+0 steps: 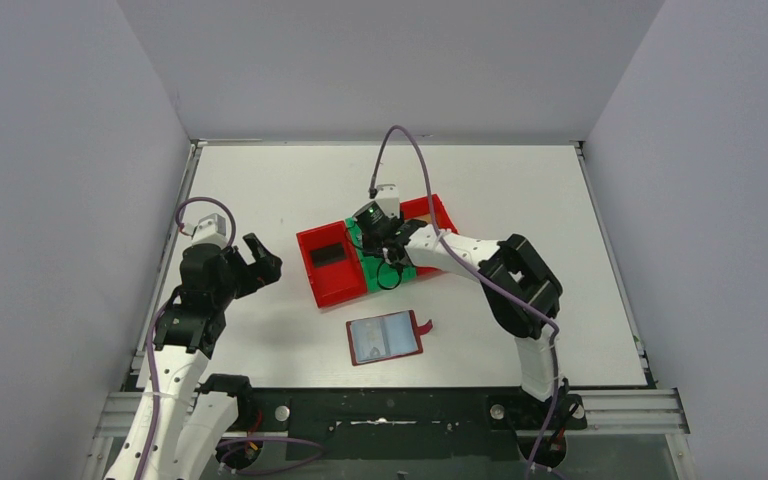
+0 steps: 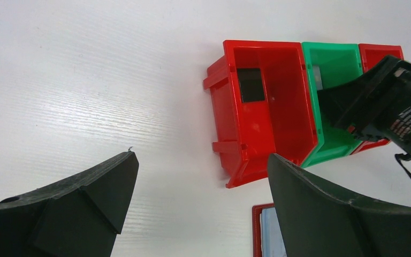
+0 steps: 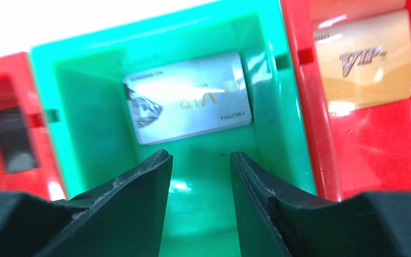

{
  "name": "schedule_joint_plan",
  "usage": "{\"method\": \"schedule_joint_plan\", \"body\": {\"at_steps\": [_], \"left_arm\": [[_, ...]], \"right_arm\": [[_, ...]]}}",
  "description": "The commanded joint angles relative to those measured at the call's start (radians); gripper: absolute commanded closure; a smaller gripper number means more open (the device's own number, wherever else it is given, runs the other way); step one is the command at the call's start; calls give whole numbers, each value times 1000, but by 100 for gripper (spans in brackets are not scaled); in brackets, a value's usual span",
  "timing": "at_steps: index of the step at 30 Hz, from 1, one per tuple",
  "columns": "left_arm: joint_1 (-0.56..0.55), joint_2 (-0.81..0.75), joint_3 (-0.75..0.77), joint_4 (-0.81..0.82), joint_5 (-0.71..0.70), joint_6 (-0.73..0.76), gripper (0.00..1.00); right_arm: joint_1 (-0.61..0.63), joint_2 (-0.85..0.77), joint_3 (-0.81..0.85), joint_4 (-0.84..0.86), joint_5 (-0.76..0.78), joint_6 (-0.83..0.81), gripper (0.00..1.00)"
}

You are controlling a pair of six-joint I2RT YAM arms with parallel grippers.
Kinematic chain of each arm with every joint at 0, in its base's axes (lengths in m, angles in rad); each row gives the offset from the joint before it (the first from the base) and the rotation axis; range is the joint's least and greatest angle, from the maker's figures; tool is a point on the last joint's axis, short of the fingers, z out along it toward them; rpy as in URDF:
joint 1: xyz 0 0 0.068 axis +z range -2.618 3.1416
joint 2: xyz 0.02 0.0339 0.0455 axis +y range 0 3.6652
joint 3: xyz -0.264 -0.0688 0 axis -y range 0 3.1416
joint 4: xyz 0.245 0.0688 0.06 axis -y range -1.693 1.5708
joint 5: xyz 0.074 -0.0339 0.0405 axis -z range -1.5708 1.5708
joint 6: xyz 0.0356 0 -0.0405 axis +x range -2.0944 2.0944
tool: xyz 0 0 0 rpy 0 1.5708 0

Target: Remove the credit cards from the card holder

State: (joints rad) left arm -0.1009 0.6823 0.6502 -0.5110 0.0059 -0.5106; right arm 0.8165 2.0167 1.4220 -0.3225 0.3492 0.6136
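The card holder point(image 1: 384, 338) lies open on the table near the front, its blue-grey pockets up and its red tab to the right; its corner point(image 2: 265, 230) shows in the left wrist view. A silver-grey credit card point(image 3: 188, 96) lies flat in the green bin point(image 3: 85, 134). A gold card point(image 3: 366, 61) lies in the red bin on its right, and a black card point(image 1: 328, 254) point(image 2: 251, 84) in the red bin on its left. My right gripper point(image 3: 200, 158) hangs over the green bin, open, with nothing between its fingers. My left gripper point(image 2: 203, 158) point(image 1: 260, 262) is wide open above bare table left of the bins.
Three bins stand side by side mid-table: left red bin point(image 1: 330, 285), green bin point(image 1: 407, 274), right red bin point(image 1: 438, 212). The right arm point(image 2: 385, 107) reaches across the green and right red bins. Grey walls enclose the table on three sides.
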Motion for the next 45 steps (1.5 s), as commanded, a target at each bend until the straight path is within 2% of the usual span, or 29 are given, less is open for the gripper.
{"method": "schedule_joint_plan", "body": {"at_steps": [1, 7, 11, 14, 19, 27, 33, 45], "left_arm": [[9, -4, 11, 69, 15, 24, 7], [9, -7, 11, 67, 10, 23, 7], [9, -8, 11, 68, 9, 23, 7], [10, -9, 11, 68, 10, 24, 7], [13, -9, 11, 69, 6, 23, 7], [18, 0, 11, 64, -5, 21, 7], [20, -1, 11, 60, -11, 20, 7], [23, -3, 11, 65, -5, 20, 7]], "right_arm": [[-9, -110, 85, 7, 3, -44, 54], [21, -221, 39, -3, 24, -56, 52], [74, -383, -131, 37, 62, 0, 44], [125, -485, -302, 75, 68, 67, 43], [260, -562, -445, 72, 124, 193, 39], [405, -425, -414, 35, 126, 315, 37], [424, -295, -303, -26, 101, 305, 41], [465, -245, -270, -117, 107, 340, 42]]}}
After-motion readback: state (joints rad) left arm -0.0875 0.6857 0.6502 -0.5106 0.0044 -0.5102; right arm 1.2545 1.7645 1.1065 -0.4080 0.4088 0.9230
